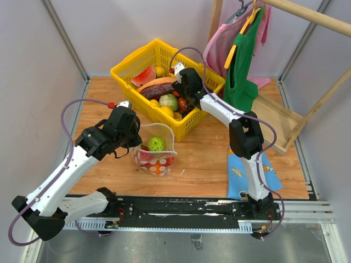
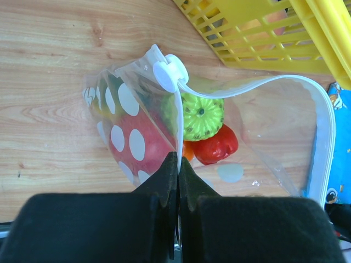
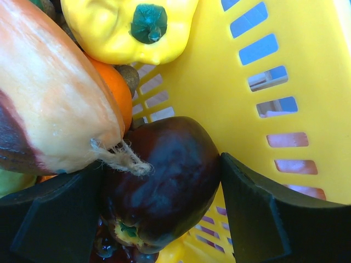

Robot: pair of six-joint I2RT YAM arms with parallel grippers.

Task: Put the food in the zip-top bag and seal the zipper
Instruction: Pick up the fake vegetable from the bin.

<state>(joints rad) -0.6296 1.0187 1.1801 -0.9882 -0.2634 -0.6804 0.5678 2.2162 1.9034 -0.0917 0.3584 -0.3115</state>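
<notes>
The clear dotted zip-top bag (image 1: 156, 150) stands open on the wooden table in front of the basket. It holds a green fruit (image 2: 202, 115), a red one (image 2: 216, 147) and others. My left gripper (image 2: 177, 160) is shut on the bag's rim strip, the zipper (image 2: 323, 126), below the white slider (image 2: 169, 74). My right gripper (image 3: 162, 170) is down inside the yellow basket (image 1: 126, 68), its fingers pressed on both sides of a dark purple pepper-like fruit (image 3: 170, 192). A yellow pepper (image 3: 126, 27), an orange (image 3: 115, 90) and a long pale orange vegetable (image 3: 49, 93) lie beside it.
The basket wall (image 3: 219, 71) is right against my right finger. A blue patterned cloth (image 1: 249, 175) lies at the front right. A wooden rack (image 1: 285, 123) with hanging green and pink clothes (image 1: 241, 60) stands at the back right.
</notes>
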